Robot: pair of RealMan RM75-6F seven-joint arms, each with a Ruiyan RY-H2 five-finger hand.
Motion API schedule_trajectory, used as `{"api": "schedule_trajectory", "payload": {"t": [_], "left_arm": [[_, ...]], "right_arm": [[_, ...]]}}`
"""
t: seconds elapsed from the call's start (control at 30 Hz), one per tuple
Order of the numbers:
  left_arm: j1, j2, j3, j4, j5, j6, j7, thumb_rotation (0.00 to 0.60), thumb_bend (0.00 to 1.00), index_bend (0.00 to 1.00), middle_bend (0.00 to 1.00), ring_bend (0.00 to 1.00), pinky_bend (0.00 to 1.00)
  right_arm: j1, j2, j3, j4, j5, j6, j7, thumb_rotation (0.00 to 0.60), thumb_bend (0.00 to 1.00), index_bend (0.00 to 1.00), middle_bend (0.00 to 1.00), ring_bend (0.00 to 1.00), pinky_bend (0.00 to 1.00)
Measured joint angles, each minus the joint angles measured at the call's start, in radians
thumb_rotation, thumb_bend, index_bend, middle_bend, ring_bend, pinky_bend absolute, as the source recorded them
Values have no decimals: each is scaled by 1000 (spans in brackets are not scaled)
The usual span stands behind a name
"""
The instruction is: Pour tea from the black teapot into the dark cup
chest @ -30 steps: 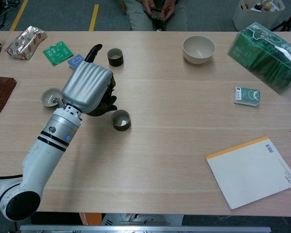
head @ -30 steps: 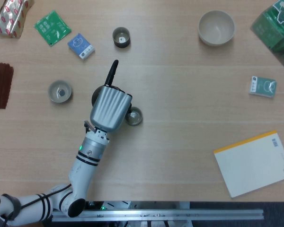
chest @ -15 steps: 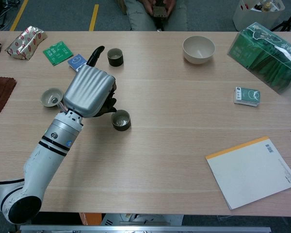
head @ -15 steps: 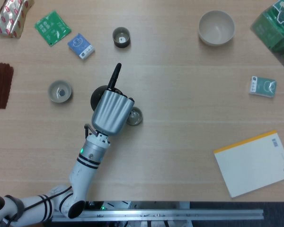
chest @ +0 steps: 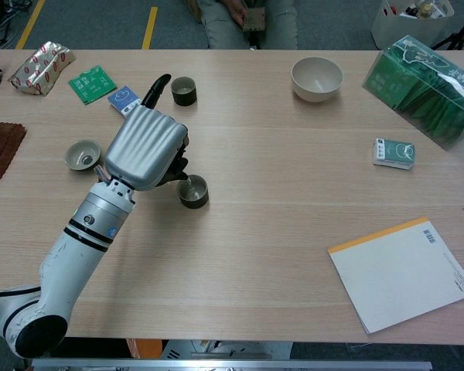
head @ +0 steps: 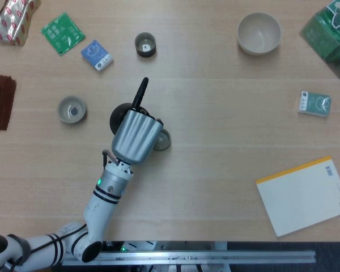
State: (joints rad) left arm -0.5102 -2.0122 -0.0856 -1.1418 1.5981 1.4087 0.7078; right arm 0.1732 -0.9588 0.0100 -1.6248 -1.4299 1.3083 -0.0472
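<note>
Black teapot (head: 124, 111): mostly hidden under the hand with one finger angled up and away. Dark cup (chest: 193, 190): upright on table, just beside the teapot.

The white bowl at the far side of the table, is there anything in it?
Empty. The white bowl sits upright, and both the chest view and the head view look down onto a bare pale inside with nothing in it.

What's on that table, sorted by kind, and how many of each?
Small cups: 3
Bowls: 1
Black teapots: 1
Packets: 4
Green boxes: 1
Notebooks: 1
Brown mats: 1
Total: 12
</note>
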Motion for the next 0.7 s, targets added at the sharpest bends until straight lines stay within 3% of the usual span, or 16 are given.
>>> {"api": "schedule_trajectory", "payload": {"t": [0.7], "left_arm": [[-1,11,-6,-3,15,1,8,600,246,953,1000,843,2]], "right_arm": [[-7,1,12,-3,-2,-2,-1,600,232,96,127,0,51]]}}
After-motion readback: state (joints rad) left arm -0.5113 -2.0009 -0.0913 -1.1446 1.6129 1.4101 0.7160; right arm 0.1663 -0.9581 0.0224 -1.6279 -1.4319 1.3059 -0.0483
